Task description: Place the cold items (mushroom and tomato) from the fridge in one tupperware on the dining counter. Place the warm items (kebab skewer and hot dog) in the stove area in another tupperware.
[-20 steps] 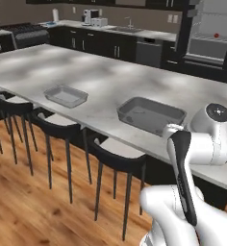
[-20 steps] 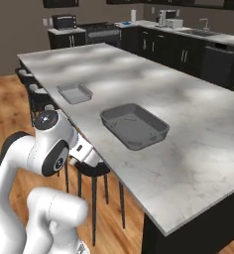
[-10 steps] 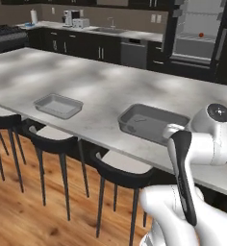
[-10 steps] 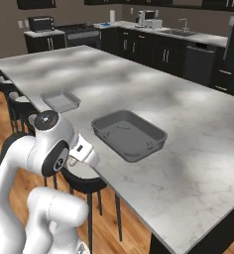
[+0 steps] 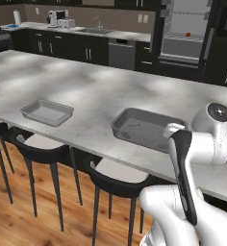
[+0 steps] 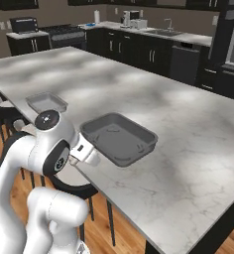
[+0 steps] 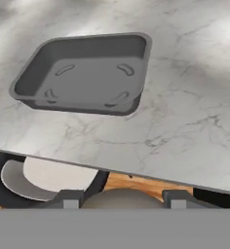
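Observation:
A dark grey tupperware (image 5: 149,127) (image 6: 118,138) (image 7: 87,73) lies empty near the dining counter's front edge. A smaller, lighter tupperware (image 5: 46,112) (image 6: 46,102) sits further left, also empty. My gripper (image 7: 122,197) hangs just off the counter edge, short of the dark tupperware, with the arm folded close to the body (image 6: 84,151). A rounded grey-brown cap, the mushroom (image 7: 122,198), sits between its fingertips (image 7: 70,198), and the gripper is shut on it. The red tomato (image 5: 188,34) rests on a shelf in the open fridge (image 5: 182,45). Kebab skewer and hot dog are out of view.
Black bar stools with pale seats (image 5: 118,173) (image 5: 36,141) (image 7: 48,177) stand under the counter's front edge. The marble counter (image 6: 178,149) spreads wide to the right and back. Dark cabinets, a sink and the stove (image 6: 64,32) line the far wall.
The base has driven, so the whole scene has shifted: both tupperwares sit closer and the open fridge has shifted left in view. The gripper's hold looks unchanged.

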Available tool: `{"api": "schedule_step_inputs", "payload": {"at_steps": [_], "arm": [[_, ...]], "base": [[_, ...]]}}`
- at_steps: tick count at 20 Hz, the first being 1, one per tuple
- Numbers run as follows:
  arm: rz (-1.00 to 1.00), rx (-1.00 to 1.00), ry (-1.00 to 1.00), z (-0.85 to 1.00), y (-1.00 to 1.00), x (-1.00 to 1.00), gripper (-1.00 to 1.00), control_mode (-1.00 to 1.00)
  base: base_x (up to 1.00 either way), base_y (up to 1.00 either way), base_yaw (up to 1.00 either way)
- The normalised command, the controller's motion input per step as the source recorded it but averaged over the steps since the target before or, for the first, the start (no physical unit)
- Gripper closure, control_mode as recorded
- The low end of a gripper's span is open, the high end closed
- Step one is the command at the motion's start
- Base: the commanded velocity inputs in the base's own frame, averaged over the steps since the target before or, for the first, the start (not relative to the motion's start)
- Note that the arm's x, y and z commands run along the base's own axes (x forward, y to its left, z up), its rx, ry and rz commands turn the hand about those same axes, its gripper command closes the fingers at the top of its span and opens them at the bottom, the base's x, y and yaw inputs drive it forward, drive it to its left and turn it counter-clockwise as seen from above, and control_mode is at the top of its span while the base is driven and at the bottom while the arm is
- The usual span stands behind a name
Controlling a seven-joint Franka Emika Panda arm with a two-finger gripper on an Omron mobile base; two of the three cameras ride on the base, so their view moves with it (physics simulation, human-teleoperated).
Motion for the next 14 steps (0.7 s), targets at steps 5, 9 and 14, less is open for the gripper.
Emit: {"api": "schedule_step_inputs", "payload": {"at_steps": [5,9,14], "arm": [[-0.19,0.00,0.00,0.36,0.26,0.81,1.00,-1.00],[-0.14,0.00,0.00,0.31,0.10,0.96,1.00,-1.00],[-0.01,0.04,0.11,0.01,-0.30,0.96,1.00,-1.00]], "base": [[0.00,0.00,0.00],[0.00,0.00,0.00],[0.00,0.00,0.00]]}}
